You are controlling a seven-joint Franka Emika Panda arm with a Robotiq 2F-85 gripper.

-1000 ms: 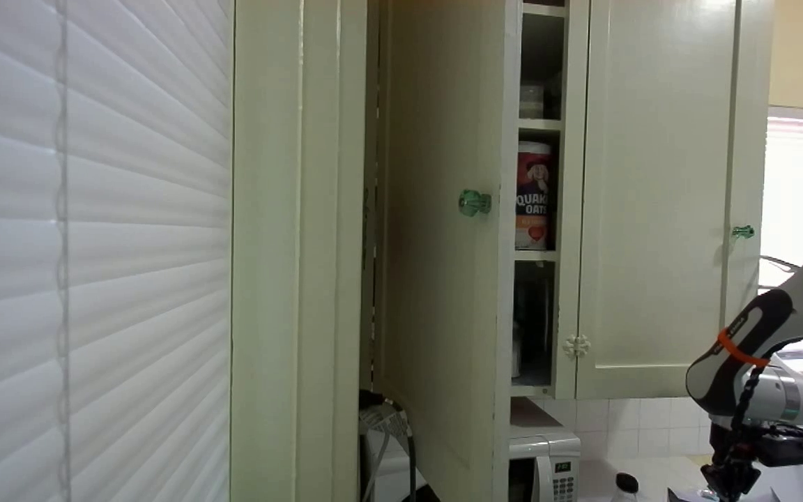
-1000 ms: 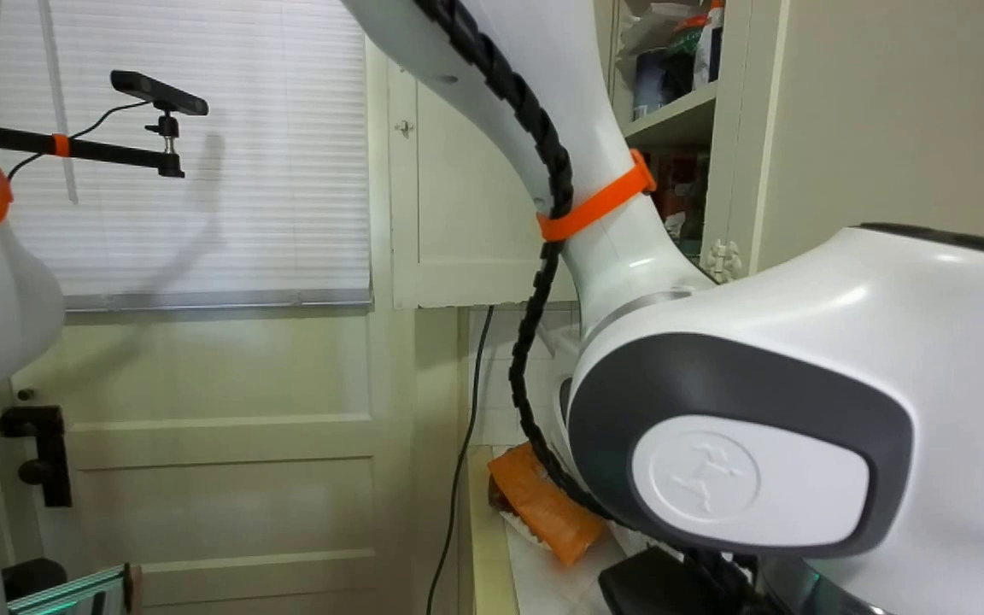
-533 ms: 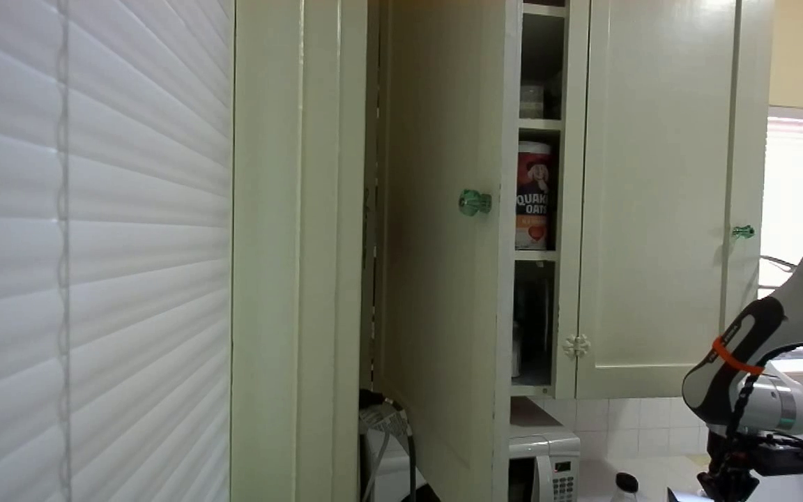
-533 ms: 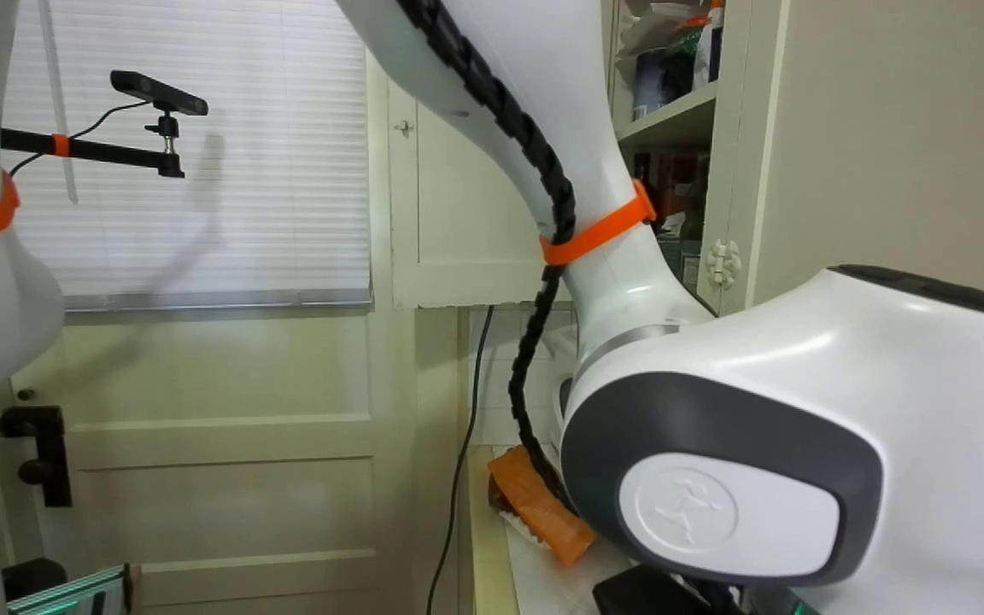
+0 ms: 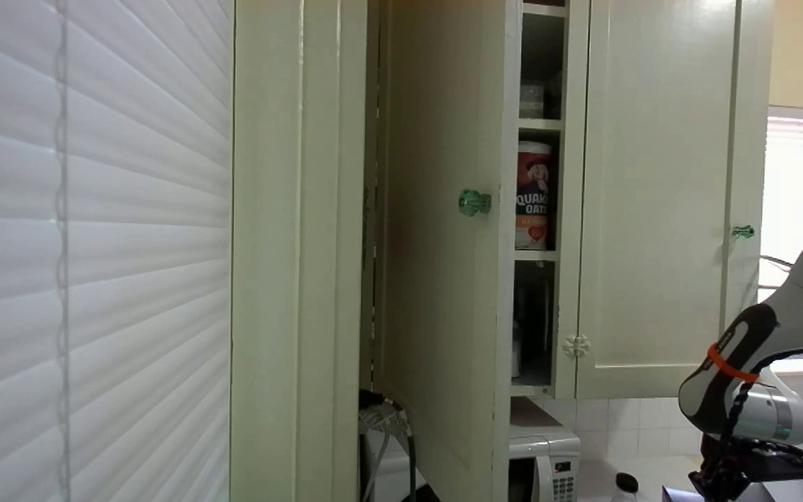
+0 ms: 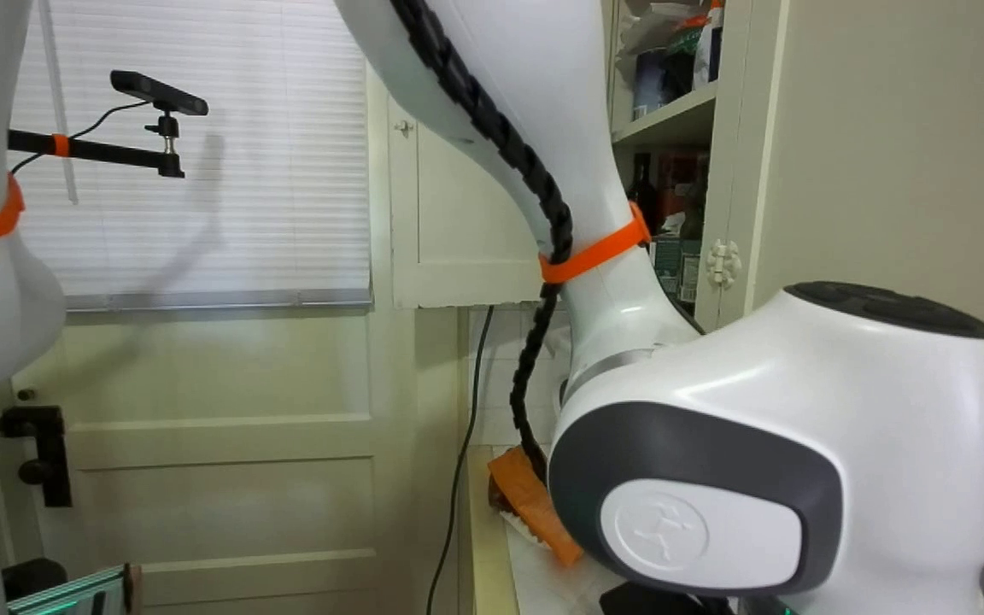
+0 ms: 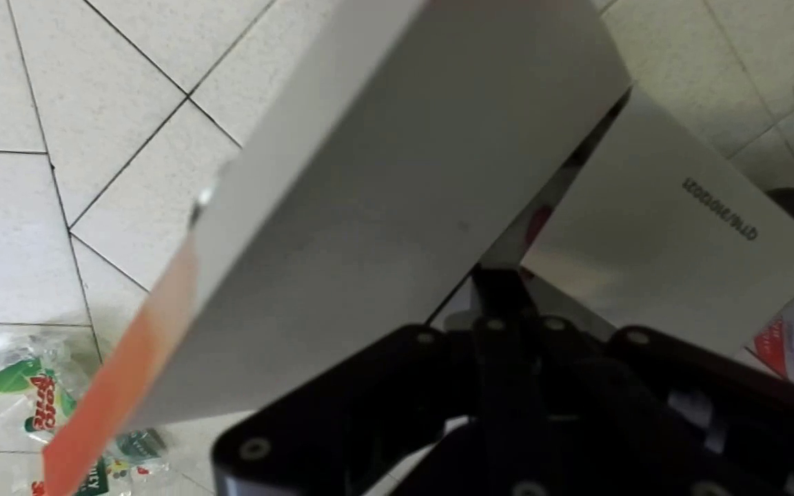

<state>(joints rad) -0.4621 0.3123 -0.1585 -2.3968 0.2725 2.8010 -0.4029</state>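
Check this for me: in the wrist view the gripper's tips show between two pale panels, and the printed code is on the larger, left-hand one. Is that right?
No, the printed code is on the smaller, right-hand panel, as the wrist view shows. The tips of the gripper do show between that and the larger, left-hand panel.

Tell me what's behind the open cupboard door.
In an exterior view, a Quaker Oats canister on a shelf and, lower down, a microwave show past the open cupboard door. The door covers the microwave's left part; whatever else it hides can't be seen from there.
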